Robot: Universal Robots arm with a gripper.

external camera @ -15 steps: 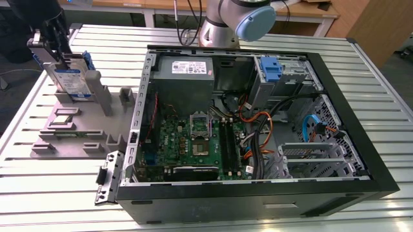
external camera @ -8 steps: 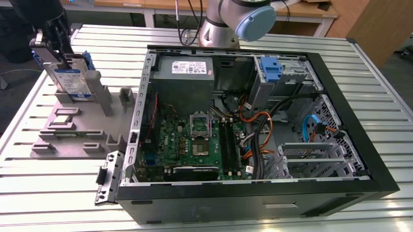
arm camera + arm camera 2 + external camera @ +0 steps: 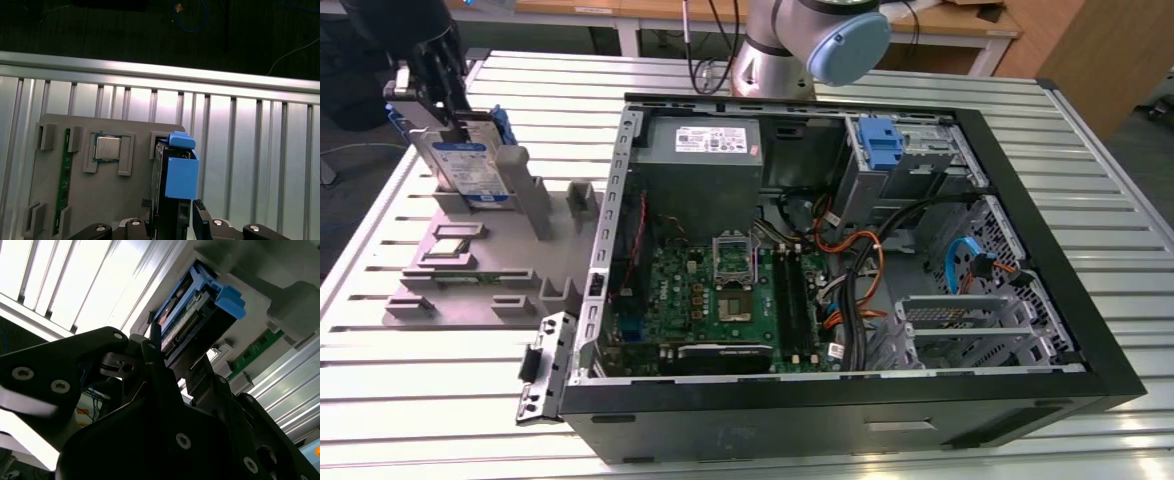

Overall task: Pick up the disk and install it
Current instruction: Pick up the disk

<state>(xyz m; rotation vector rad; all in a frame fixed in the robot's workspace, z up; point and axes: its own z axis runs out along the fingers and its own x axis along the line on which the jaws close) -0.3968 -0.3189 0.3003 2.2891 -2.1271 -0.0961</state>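
In the exterior view, the tool (image 3: 440, 105) sits narrowed on the top edge of the disk (image 3: 460, 165). The disk stands upright in a slot at the far end of the grey holder (image 3: 467, 300). The holder lies on the slatted counter (image 3: 400, 400). Just beside the holder, on the exterior view's right, is the open case (image 3: 1067, 330). A chip (image 3: 450, 245) and a memory stick (image 3: 467, 278) lie in the holder, nearer the camera than the disk.

In the second wrist view, the tool (image 3: 177, 357) has a dark finger (image 3: 155, 340) against the disk (image 3: 192, 305), whose connector end faces the camera. The holder (image 3: 290, 295) lies beyond the disk.

In the first wrist view, the tool (image 3: 171, 210) straddles the disk (image 3: 181, 180), one finger close on each flat side. The disk's blue frame rises from its holder (image 3: 135, 192) slot. The chip (image 3: 107, 148) sits in the next recess and the memory stick (image 3: 64, 170) beyond that.
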